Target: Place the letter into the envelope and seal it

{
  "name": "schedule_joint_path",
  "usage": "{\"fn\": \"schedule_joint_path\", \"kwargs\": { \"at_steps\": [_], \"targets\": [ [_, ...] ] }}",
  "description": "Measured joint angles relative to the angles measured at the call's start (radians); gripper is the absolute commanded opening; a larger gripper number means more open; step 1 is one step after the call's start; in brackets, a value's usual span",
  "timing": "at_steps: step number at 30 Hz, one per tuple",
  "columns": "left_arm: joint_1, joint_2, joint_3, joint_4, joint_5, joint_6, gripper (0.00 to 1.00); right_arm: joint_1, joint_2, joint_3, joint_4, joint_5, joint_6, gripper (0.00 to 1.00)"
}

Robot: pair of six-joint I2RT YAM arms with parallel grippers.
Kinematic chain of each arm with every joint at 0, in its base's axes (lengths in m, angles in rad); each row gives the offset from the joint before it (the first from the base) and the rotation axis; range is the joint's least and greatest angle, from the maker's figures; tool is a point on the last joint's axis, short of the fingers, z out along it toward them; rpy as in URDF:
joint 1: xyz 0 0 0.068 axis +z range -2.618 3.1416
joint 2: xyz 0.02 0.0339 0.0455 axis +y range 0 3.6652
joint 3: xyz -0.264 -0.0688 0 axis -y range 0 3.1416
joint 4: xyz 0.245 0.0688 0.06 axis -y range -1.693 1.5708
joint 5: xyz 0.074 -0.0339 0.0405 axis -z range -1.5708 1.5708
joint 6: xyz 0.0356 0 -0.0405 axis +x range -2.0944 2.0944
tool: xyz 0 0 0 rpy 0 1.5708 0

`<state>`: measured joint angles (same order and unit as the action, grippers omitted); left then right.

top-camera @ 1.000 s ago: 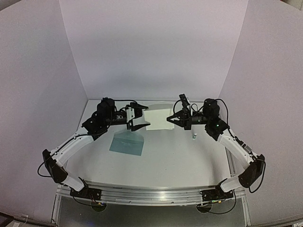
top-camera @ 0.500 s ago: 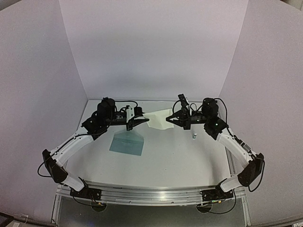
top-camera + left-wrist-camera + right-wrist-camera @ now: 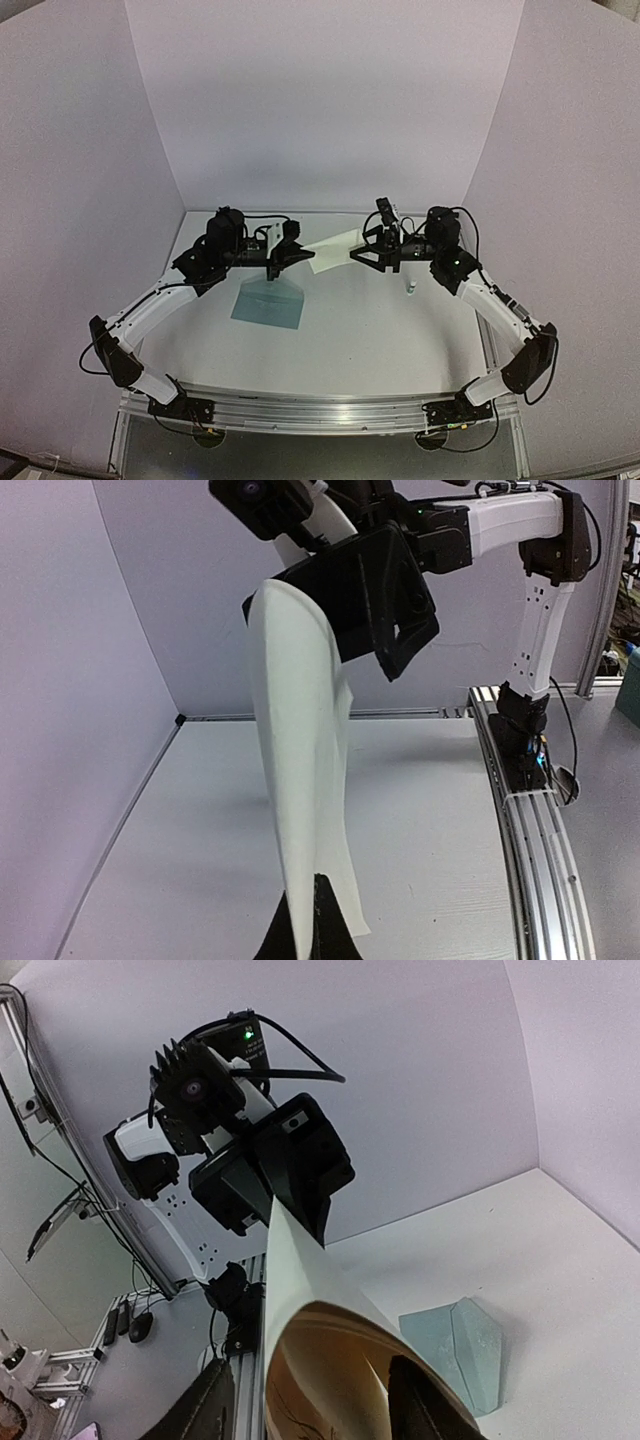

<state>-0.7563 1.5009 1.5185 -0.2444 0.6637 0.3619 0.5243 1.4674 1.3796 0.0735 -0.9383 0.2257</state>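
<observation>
The letter (image 3: 335, 249) hangs in the air between both arms, curled, white on its back and tan with dark ornament on the inside (image 3: 340, 1380). My left gripper (image 3: 298, 254) is shut on its left edge; in the left wrist view the sheet (image 3: 295, 730) rises from the pinched fingertips (image 3: 335, 942). My right gripper (image 3: 358, 254) stands open around the other end, and the curled sheet passes between its spread fingers (image 3: 205, 1405). The teal envelope (image 3: 268, 302) lies flat on the table below the left gripper, its triangular flap folded out (image 3: 455, 1345).
A small white upright object (image 3: 409, 290) stands on the table right of centre, below the right gripper. White walls close the back and both sides. The aluminium rail (image 3: 320, 410) with the arm bases runs along the near edge.
My left gripper has shut on the letter's left edge. My right gripper, shut on the letter before, has opened. The sheet has tipped from flat-facing to a narrower, curled strip.
</observation>
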Motion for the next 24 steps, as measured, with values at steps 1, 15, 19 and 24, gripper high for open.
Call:
{"fn": "schedule_joint_path", "kwargs": {
  "at_steps": [1, 15, 19, 24],
  "targets": [
    [0.000, 0.000, 0.000, -0.005, 0.001, -0.015, 0.00, 0.000, -0.002, -0.001, -0.002, 0.007, -0.007, 0.68],
    [0.005, -0.045, -0.003, -0.087, 0.019, -0.038, 0.00, -0.018, -0.125, -0.004, -0.249, 0.123, -0.154, 0.95],
    [0.005, -0.045, -0.004, -0.104, 0.034, -0.031, 0.00, -0.019, -0.096, 0.029, -0.280, 0.103, -0.171, 0.95],
    [0.005, -0.045, -0.004, -0.108, 0.054, -0.021, 0.00, -0.016, -0.038, 0.073, -0.285, 0.072, -0.183, 0.95]
  ]
}}
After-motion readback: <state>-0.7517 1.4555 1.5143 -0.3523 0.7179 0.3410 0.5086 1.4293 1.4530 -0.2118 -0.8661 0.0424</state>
